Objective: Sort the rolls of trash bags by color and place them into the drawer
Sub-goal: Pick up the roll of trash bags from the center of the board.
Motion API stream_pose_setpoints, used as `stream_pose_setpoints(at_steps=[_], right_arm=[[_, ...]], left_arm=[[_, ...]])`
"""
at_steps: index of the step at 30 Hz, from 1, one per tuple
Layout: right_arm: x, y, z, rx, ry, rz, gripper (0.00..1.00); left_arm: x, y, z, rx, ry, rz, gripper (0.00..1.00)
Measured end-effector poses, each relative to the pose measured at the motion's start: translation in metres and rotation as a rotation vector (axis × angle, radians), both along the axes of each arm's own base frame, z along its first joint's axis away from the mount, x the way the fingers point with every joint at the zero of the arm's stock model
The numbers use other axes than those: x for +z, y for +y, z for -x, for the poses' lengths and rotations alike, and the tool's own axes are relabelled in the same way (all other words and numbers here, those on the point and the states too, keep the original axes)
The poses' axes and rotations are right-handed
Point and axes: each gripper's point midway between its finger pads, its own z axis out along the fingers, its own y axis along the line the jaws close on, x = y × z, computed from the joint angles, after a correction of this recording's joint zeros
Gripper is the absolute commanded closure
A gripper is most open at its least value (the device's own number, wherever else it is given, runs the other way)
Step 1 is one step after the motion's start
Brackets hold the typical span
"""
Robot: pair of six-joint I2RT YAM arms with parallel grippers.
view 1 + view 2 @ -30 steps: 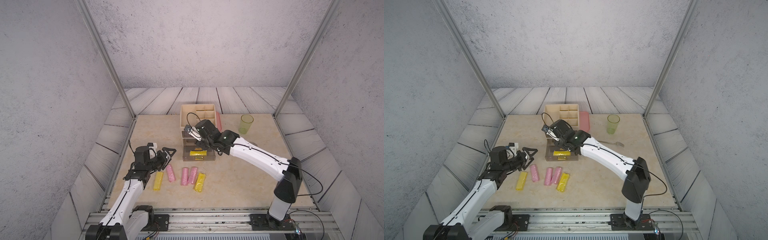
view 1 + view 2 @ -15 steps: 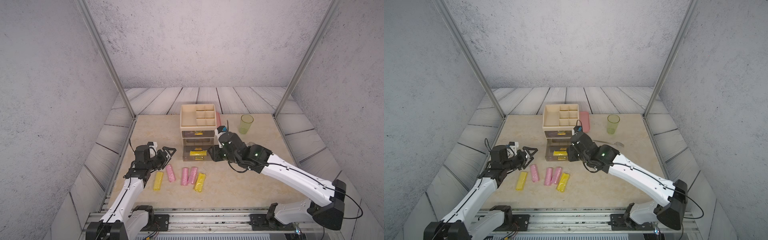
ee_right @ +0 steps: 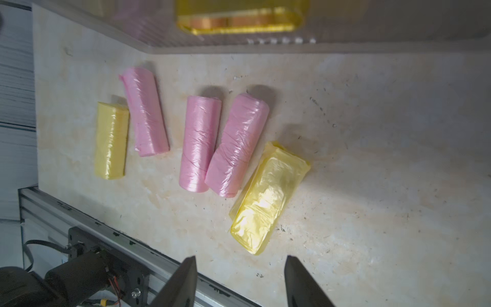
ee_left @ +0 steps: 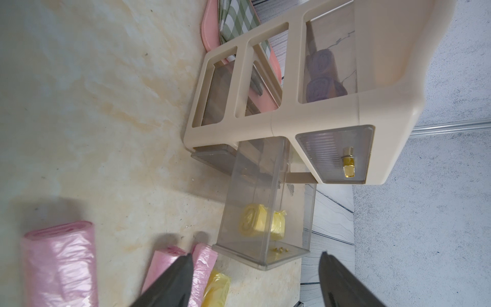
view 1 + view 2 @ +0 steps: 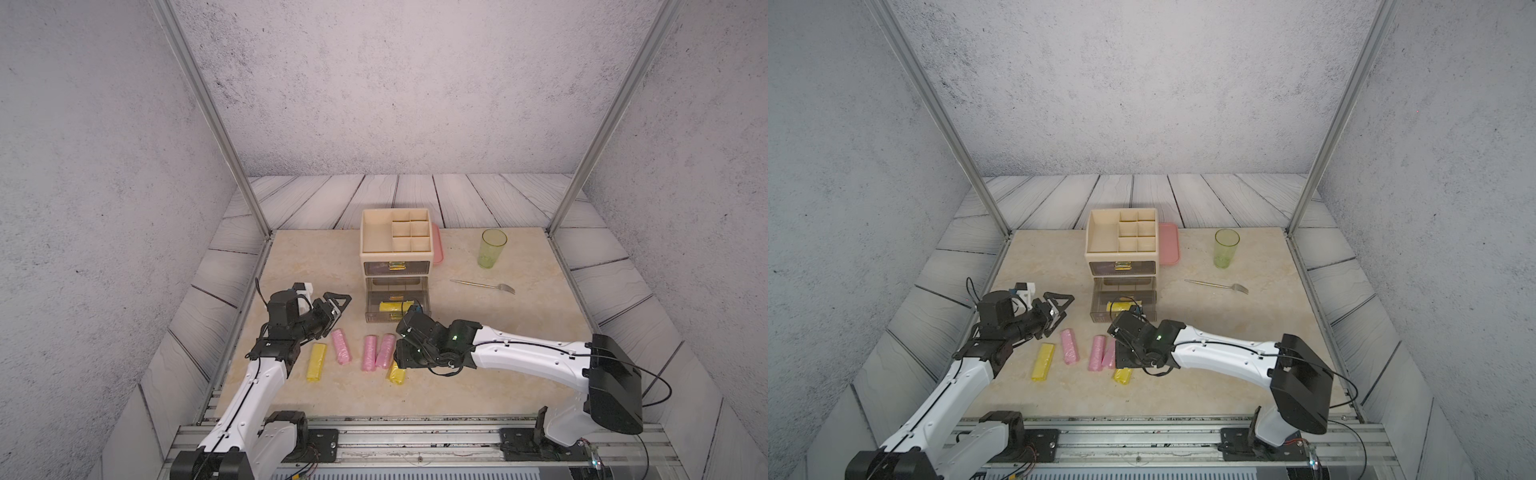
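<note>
At 6 o'clock from drawer (image 5: pixel 386 319), yellow roll (image 3: pixel 268 199) looks light, squashy, slick; pinch mid-body. Left gripper (image 4: pixel 255 253), right gripper (image 3: pixel 240 257): fingers apart, empty.

Three pink rolls (image 5: pixel 369 353) are lying on the table (image 5: pixel 498 316), and two yellow rolls (image 5: pixel 316 361) are lying beside them. One more yellow one is sitting in the pulled-out drawer (image 4: pixel 265 202). At least two purple rolls (image 4: pixel 317 89) are showing through the side of the drawer unit (image 5: pixel 395 237), which is carrying three drawers. One green cup (image 5: pixel 493 248), one fork (image 5: pixel 482 285) and one pink tray (image 5: pixel 1169 245) are sitting nearby.
</note>
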Motion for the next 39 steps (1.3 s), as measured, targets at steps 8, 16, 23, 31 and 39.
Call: stream_pose_setpoints(at_steps=[8,16,23,31,39], right_arm=[[-0.042,0.003,0.0,0.004,0.042,0.094,0.37],[-0.055,0.012,-0.003,0.008,0.052,0.114,0.34],[-0.061,0.018,-0.009,0.002,0.043,0.133,0.34],[-0.079,0.017,-0.01,0.003,0.042,0.191,0.37],[-0.083,0.017,-0.011,0.007,0.032,0.199,0.76]], left_arm=[[-0.002,0.0,0.004,0.005,-0.001,0.01,0.19],[-0.002,-0.001,0.007,0.005,-0.013,0.024,0.19],[-0.006,-0.001,0.011,0.006,-0.004,0.032,0.19],[-0.005,-0.001,0.011,0.005,-0.01,0.034,0.19],[-0.003,-0.001,0.011,0.007,-0.014,0.036,0.19]])
